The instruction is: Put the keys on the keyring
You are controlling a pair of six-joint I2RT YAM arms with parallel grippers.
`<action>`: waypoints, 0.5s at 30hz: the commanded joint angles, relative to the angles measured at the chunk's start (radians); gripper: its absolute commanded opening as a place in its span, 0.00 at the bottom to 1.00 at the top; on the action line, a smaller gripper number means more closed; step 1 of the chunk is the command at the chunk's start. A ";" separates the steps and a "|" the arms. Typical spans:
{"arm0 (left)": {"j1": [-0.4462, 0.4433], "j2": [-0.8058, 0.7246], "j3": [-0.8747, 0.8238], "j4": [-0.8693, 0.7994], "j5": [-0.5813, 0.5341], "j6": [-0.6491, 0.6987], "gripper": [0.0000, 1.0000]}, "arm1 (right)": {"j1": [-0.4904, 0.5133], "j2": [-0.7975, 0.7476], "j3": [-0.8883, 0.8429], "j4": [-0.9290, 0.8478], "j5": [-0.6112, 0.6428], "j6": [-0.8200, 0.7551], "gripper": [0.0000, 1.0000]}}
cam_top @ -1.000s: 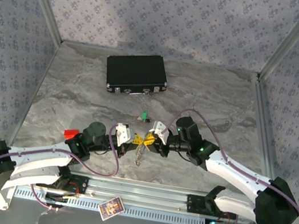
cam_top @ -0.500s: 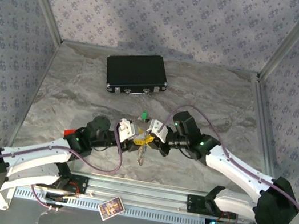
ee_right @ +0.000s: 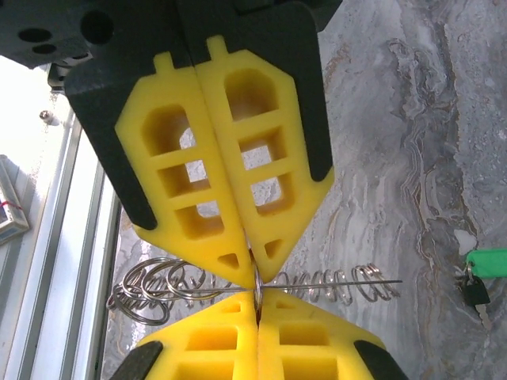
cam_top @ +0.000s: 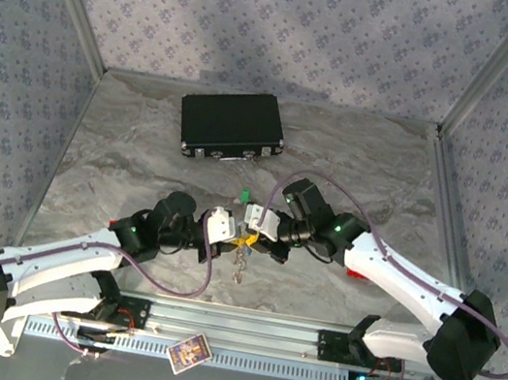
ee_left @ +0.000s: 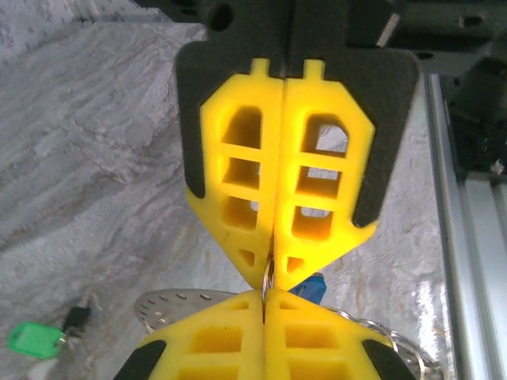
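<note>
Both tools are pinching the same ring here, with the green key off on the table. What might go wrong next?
1. The left tool and right tool pinch the thin keyring tip to tip; an uneven pull may slip it free or bend it.
2. The green key lies apart on the table, so one tool must let go to fetch it, and the ring may swing or drop.
</note>
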 commanded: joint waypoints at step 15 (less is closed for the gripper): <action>-0.003 -0.029 -0.206 0.493 0.020 -0.151 0.00 | -0.070 -0.163 -0.344 0.566 -0.153 0.292 0.28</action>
